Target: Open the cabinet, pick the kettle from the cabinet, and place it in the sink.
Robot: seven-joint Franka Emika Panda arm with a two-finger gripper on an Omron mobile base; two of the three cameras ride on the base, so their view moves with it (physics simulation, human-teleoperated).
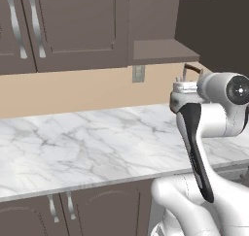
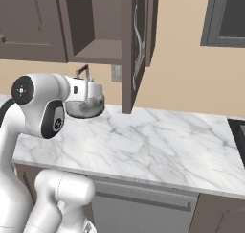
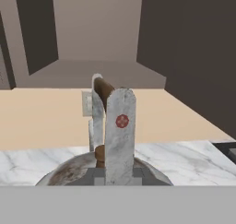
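You have one kettle (image 2: 87,102), pinched by the pale metal upright of its handle in the end effector (image 3: 112,126), hanging above the marble worktop (image 2: 158,141) just below the one open cabinet (image 2: 98,30). Your arm hides most of the kettle from the left. A dark sliver of sink (image 2: 239,136) is cut off at right.

Kettle (image 2: 86,102) above counter (image 2: 158,141), below open cabinet (image 2: 95,30).
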